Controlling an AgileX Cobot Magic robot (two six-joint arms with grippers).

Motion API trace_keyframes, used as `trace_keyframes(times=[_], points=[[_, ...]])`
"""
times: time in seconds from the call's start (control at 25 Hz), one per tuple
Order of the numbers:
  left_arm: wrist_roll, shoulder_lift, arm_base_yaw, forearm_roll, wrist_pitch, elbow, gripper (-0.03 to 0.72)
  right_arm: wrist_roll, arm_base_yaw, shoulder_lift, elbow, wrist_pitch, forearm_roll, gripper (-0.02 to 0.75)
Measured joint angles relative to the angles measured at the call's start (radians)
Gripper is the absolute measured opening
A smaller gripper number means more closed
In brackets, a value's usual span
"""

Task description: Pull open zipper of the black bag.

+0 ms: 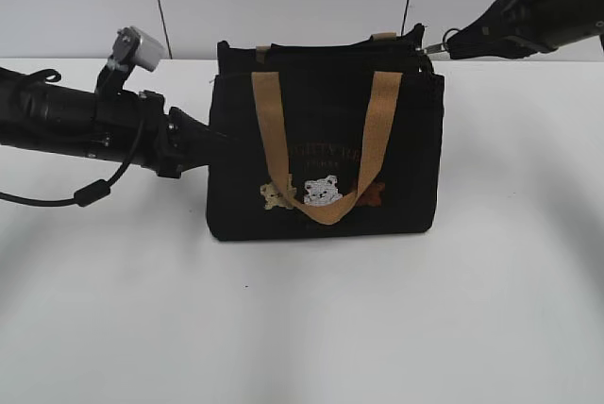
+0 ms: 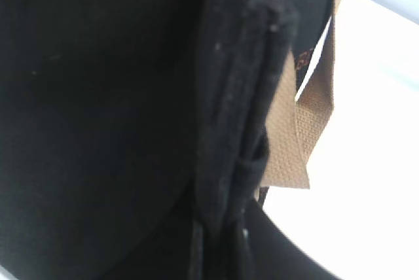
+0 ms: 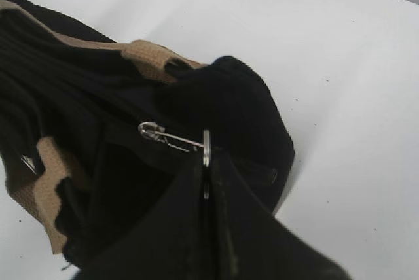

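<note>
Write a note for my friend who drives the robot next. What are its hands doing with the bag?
Left hand: closed on the left end of the black bag, steadying it.
Right hand: shut on the ring of the zipper pull, at the bag's top right corner.
The bag stands upright on the white table.
Done: both grips set.
Left: pull the zipper along the top. How far it is open cannot be told.

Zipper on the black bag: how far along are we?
Done: the right end effector is shut on the ring of the zipper pull, and the left end effector presses against the black bag at its side. In hand: the pull sits at the bag's right end, drawn taut. Left: how far the zipper has opened cannot be told from these views.
</note>
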Motion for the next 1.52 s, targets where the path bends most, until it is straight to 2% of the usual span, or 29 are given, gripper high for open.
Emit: trace_keyframes(times=[0.2, 0.32, 0.36, 0.44, 0.56, 0.6, 0.68, 0.76, 0.92, 1.16, 1.32, 1.52], points=[[-0.006, 0.0, 0.0, 0.001, 0.0, 0.0, 0.027, 0.003, -0.017, -0.001, 0.0, 0.014, -0.017, -0.015], [-0.067, 0.0, 0.0, 0.001, -0.012, 0.0, 0.032, 0.006, -0.017, -0.005, 0.0, 0.037, -0.017, 0.0], [-0.094, 0.0, 0.0, 0.001, -0.021, 0.0, 0.05, 0.009, -0.017, -0.007, 0.0, 0.046, -0.017, 0.034], [-0.135, -0.003, 0.0, 0.006, -0.034, 0.0, 0.135, 0.01, -0.017, -0.019, 0.0, 0.064, -0.018, 0.16], [-0.195, -0.028, 0.0, 0.044, -0.055, 0.0, 0.351, 0.01, -0.017, -0.059, 0.0, 0.089, -0.019, 0.427], [-0.221, -0.043, 0.0, 0.06, -0.058, 0.0, 0.415, 0.01, -0.017, -0.075, 0.0, 0.097, -0.019, 0.482], [-0.297, -0.089, 0.0, 0.117, -0.072, 0.0, 0.486, 0.01, -0.017, -0.103, 0.0, 0.117, -0.019, 0.548], [-0.392, -0.143, 0.0, 0.195, -0.082, 0.0, 0.51, 0.01, -0.014, -0.128, 0.0, 0.138, -0.02, 0.569], [-0.628, -0.256, 0.0, 0.43, -0.081, 0.001, 0.522, 0.022, 0.029, -0.176, 0.0, 0.157, -0.075, 0.58], [-0.867, -0.467, 0.0, 0.726, -0.06, 0.07, 0.523, 0.111, 0.129, -0.284, 0.0, 0.176, -0.195, 0.584], [-0.985, -0.663, 0.0, 0.807, -0.059, 0.15, 0.523, 0.233, 0.146, -0.369, 0.032, 0.229, -0.3, 0.586], [-1.187, -0.911, 0.0, 0.882, -0.055, 0.244, 0.508, 0.313, 0.146, -0.506, 0.223, 0.257, -0.389, 0.586]])
